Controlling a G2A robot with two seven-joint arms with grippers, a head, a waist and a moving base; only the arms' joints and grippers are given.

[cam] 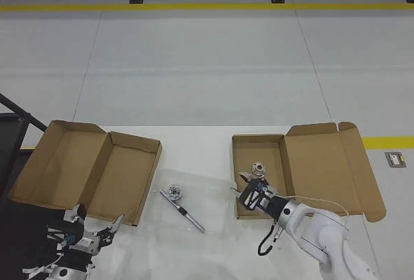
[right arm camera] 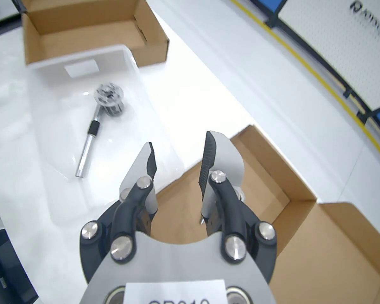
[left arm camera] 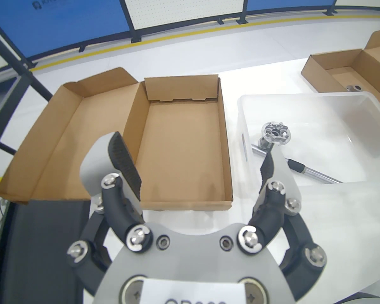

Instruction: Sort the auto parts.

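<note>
Top view: two open brown cardboard boxes flank a clear plastic tray [left arm camera: 304,97] on the white table. The right cardboard box [cam: 252,149] holds one small flanged metal hub [cam: 258,168], so I judge a single part to be sorted. The left cardboard box [left arm camera: 180,147] has nothing on its floor.

Two parts lie in the tray. One is a toothed silver gear-like wheel [right arm camera: 109,96]. The other is a slim silver rod with a black band [right arm camera: 87,150], whose end lies against the wheel.

The right gripper [right arm camera: 180,153] hangs over the near end of the right box, beside the tray's edge. Its jaws stand apart and grasp nothing. The left gripper [left arm camera: 193,143] sits at the near edge of the table, in front of the left box, its fingers spread wide and empty.

By my reading the job is about a third done. The wheel and the rod need lifting out, and at least one looks meant for the bare left box, though which goes where cannot be told.
</note>
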